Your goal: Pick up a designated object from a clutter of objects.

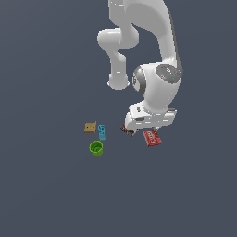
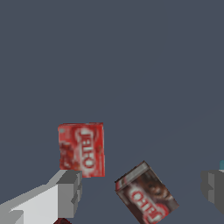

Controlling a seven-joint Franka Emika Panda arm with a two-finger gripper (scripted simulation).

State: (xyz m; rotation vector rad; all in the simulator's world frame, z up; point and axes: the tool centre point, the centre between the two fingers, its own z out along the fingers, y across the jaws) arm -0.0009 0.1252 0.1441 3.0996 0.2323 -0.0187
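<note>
The designated object, a small flat bright-red box [image 1: 152,137] with white lettering, lies on the dark floor just beyond the hand toward the exterior view's right. In the wrist view the red box [image 2: 82,148] lies flat, just past one grey finger [image 2: 68,192]. My gripper [image 1: 139,126] hovers over the clutter, open, fingers spread wide and holding nothing. The brown-red packet [image 2: 146,194] lies below the gap between them. In the exterior view the packet [image 1: 128,130] is partly hidden under the hand. A sliver of dark red, perhaps the mug [image 2: 61,221], shows at the frame edge.
Toward the exterior view's left sit a tan block [image 1: 90,127], a cyan piece [image 1: 101,132] and a green cup [image 1: 96,148], close together. The white arm [image 1: 157,69] reaches in from the top of that view.
</note>
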